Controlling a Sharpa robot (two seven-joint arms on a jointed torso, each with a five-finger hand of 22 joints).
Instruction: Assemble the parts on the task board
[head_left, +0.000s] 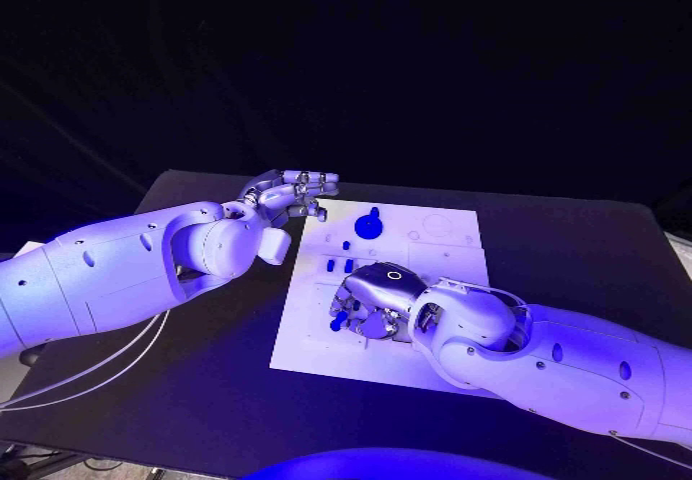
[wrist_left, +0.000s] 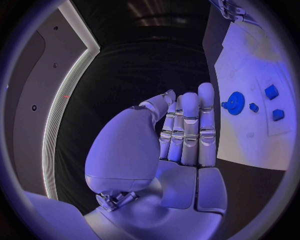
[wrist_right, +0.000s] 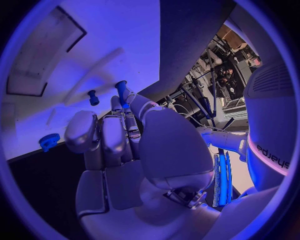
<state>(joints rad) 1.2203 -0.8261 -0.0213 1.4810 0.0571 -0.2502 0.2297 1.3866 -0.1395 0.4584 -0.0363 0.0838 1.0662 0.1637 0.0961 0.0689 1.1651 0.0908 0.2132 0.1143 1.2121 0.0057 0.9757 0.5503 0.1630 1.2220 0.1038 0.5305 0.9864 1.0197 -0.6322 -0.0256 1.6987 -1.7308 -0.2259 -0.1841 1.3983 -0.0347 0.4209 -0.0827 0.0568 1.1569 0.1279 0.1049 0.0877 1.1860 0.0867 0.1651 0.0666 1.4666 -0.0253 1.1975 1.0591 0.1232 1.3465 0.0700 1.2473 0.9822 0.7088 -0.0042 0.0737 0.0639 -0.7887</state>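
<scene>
Parts lie on the task board (head_left: 447, 350); my right hand (head_left: 372, 300) pinches a blue peg (wrist_right: 120, 90), my left hand (head_left: 296, 192) hovers empty at the board's far-left corner, fingers straight.

We're in a robot lab: black-draped surround, black table (head_left: 173, 400), cables (head_left: 87, 375) trailing below the left arm, equipment racks (wrist_right: 219, 75) beyond the right hand (wrist_right: 125, 150).

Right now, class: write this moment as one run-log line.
left hand: open, off board corner | right hand: above task board, pinching blue peg | blue gear: lying on board
</scene>
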